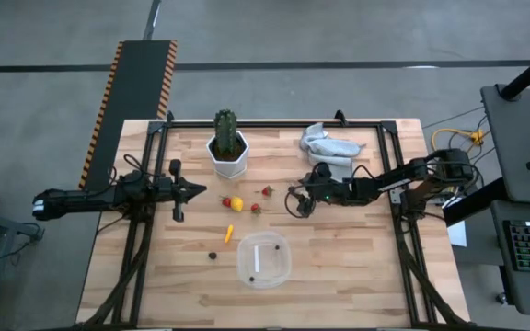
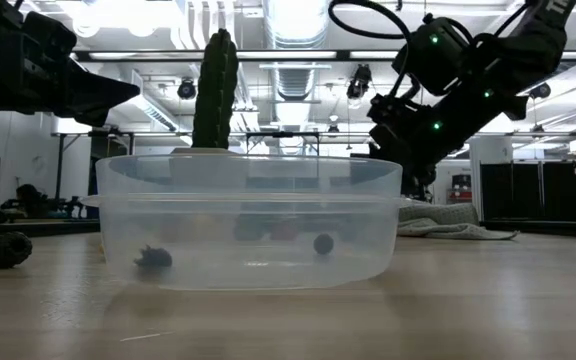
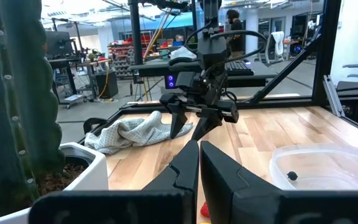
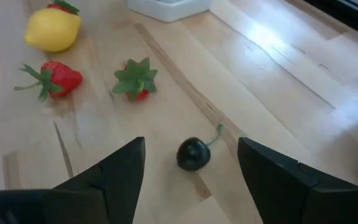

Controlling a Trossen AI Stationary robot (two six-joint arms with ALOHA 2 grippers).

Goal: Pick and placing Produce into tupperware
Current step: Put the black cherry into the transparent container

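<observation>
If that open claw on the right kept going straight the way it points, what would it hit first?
Most likely the dark cherry, lying on the table directly between the right gripper and its open fingers. The strawberries lie farther on.

Clear tupperware [image 1: 264,260], lower centre, upright, holding two dark berries [image 2: 323,243]; strawberries [image 1: 266,191], lemon [image 1: 236,203], orange sliver [image 1: 229,233] lie above-left on the desk

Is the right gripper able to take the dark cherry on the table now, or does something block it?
Probably yes. The right gripper is open, and the dark cherry lies between its fingers on bare wood. The nearest strawberry lies apart.
</observation>
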